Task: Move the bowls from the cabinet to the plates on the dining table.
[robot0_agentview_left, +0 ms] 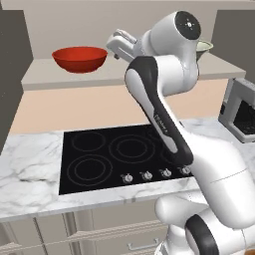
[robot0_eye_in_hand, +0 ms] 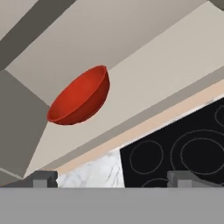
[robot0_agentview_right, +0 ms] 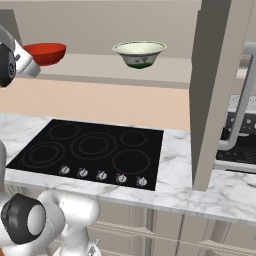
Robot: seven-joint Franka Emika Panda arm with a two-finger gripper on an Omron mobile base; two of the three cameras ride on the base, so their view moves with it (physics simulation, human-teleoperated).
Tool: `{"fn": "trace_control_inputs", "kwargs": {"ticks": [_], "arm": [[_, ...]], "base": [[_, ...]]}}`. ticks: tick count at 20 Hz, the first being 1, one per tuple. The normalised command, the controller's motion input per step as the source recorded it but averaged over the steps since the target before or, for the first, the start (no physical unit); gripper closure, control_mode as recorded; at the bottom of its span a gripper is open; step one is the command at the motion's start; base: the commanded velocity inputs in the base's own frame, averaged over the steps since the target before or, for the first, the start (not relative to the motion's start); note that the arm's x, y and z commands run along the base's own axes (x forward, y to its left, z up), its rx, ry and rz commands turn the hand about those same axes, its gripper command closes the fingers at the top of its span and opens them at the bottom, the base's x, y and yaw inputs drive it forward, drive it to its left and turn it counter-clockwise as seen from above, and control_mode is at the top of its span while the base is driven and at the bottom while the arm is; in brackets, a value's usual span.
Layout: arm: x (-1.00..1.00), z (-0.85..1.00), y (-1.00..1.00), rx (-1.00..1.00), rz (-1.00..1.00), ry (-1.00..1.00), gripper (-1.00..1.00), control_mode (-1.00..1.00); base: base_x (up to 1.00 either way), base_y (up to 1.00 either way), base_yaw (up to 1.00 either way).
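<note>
Red bowl [robot0_agentview_left: 79, 59] sits upright, rim up, on cabinet shelf [robot0_agentview_left: 60, 74] near its left end; round, so no long axis. Cream-green bowl [robot0_agentview_right: 139, 53] also upright, further right on same shelf, well apart from the red one. Hand [robot0_eye_in_hand: 112, 178] w/ fingers spread wide, holding nothing, up at shelf height between the two bowls, aimed toward red bowl, not touching. Cooktop [robot0_agentview_right: 87, 152] on desk [robot0_agentview_right: 180, 175] below.

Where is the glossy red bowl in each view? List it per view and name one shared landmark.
Left base view: glossy red bowl upper left, on the cabinet shelf.
Right base view: far upper left, same shelf.
Hand view: centre-left, tilted.
Shared landmark: black cooktop.
</note>
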Motion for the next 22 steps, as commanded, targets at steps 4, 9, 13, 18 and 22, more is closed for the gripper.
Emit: {"fn": "trace_control_inputs", "kwargs": {"ticks": [4,9,13,18,22], "arm": [[0.19,0.0,-0.27,0.11,0.06,0.02,-1.0,-1.0],[0.34,0.0,-0.19,0.01,0.06,0.08,-1.0,-1.0],[0.23,0.0,-0.11,0.0,0.05,0.07,-1.0,-1.0],[0.15,0.0,-0.07,0.0,0.01,0.0,-1.0,-1.0],[0.32,-0.01,0.0,0.0,0.01,0.0,-1.0,-1.0]], "base": [[0.0,0.0,0.0],[0.0,0.0,0.0],[0.0,0.0,0.0],[0.0,0.0,0.0],[0.0,0.0,0.0]]}}
